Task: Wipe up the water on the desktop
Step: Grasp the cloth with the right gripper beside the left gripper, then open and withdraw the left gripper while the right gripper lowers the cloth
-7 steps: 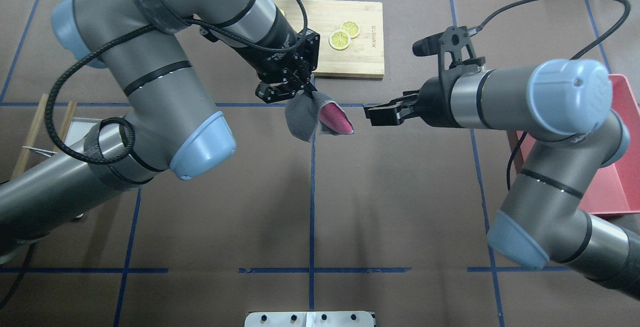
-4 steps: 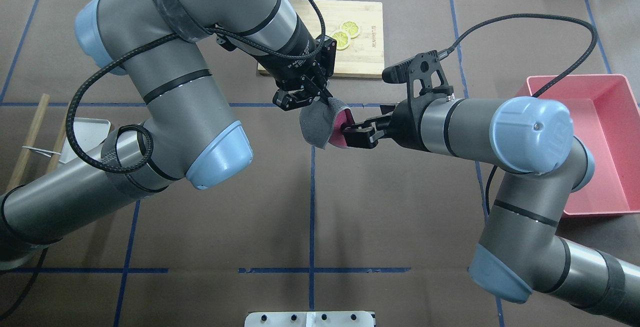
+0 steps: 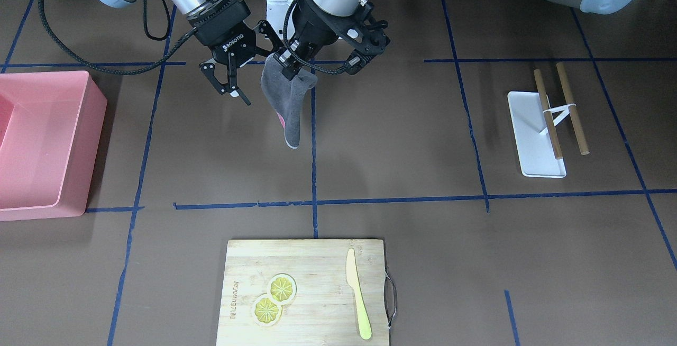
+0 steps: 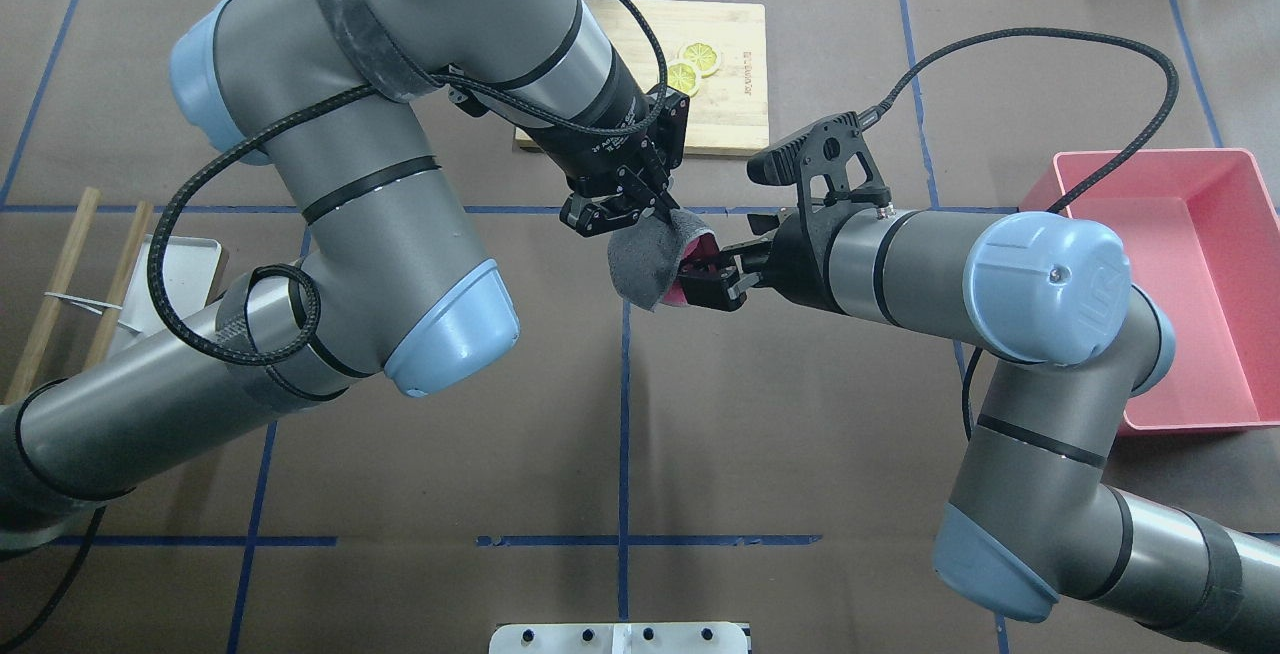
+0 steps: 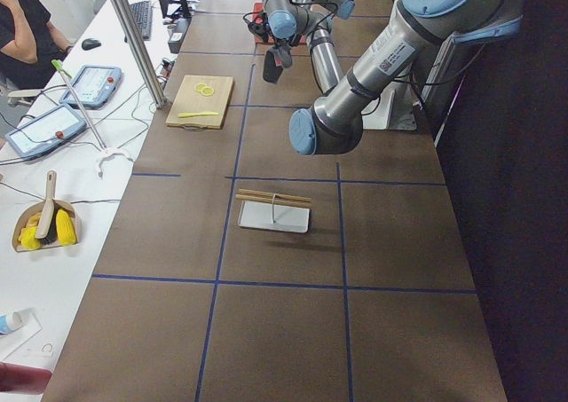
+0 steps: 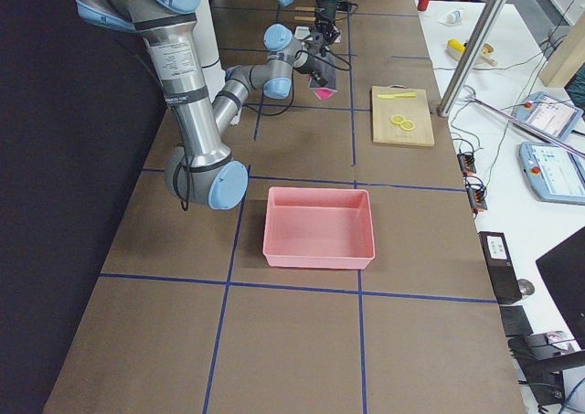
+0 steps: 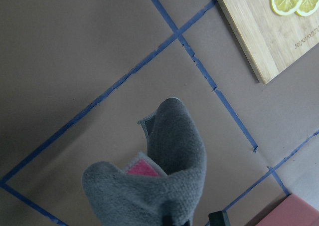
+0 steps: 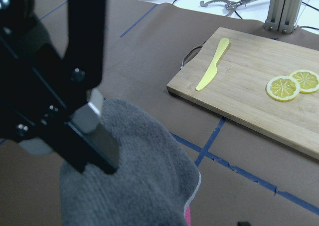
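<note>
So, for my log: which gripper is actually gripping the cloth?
The left gripper: it is shut on the top of the grey cloth, which hangs from it. The right gripper is open beside it.

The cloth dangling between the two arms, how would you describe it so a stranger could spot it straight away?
Look near the middle of the dark-brown desktop, where the two arms meet above a crossing of blue tape lines. There the left gripper pinches the cloth by its top, so it hangs free. It is the only soft thing: grey and fuzzy, with a pink inner side.
</note>
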Motion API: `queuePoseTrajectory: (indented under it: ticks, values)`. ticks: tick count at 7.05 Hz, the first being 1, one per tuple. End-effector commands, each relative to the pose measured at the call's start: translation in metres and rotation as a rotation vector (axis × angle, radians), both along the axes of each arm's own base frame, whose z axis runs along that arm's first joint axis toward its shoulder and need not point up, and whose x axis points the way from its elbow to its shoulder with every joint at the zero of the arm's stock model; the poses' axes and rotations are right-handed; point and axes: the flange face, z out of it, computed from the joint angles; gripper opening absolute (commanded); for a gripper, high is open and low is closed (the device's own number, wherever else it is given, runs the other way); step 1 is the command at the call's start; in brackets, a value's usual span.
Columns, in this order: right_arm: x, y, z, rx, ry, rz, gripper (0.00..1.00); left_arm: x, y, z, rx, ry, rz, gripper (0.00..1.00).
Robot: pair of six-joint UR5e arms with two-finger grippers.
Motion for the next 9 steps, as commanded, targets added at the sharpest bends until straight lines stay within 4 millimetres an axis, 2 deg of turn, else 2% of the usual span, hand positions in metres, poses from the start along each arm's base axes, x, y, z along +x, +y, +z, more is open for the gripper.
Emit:
queuePoseTrajectory:
  ticks: [1,2,3,4,5,6,7,8,9]
  values:
    - [0.001,0.000,0.002,0.003,0.007,0.004,0.33,0.006,0.006,-0.001,0.007,0.008,0.012,0.04]
    - [0.005,0.001,0.001,0.005,0.004,0.007,0.17,0.007,0.007,0.000,0.006,0.007,0.013,0.04]
    - [0.007,0.000,0.003,0.007,0.009,0.025,0.05,0.010,0.007,0.001,0.005,0.004,0.015,0.05]
    - [0.003,0.004,0.007,0.012,0.019,0.048,0.01,0.009,0.007,0.001,0.019,0.007,0.019,0.27]
    - [0.003,0.004,0.010,0.012,0.026,0.060,0.01,0.009,0.008,0.002,0.042,0.030,0.021,0.61]
    - [0.008,0.005,0.025,0.001,0.058,0.076,0.01,0.007,0.006,0.002,0.096,0.022,0.004,1.00]
    - [0.011,0.005,0.035,-0.018,0.096,0.088,0.00,-0.003,0.003,0.004,0.119,0.022,-0.016,1.00]
    - [0.007,0.003,0.046,-0.061,0.182,0.091,0.00,-0.027,-0.007,0.013,0.122,0.021,-0.050,1.00]
    - [0.006,0.012,0.050,-0.144,0.334,0.072,0.00,-0.051,-0.013,0.036,0.162,0.007,-0.064,1.00]
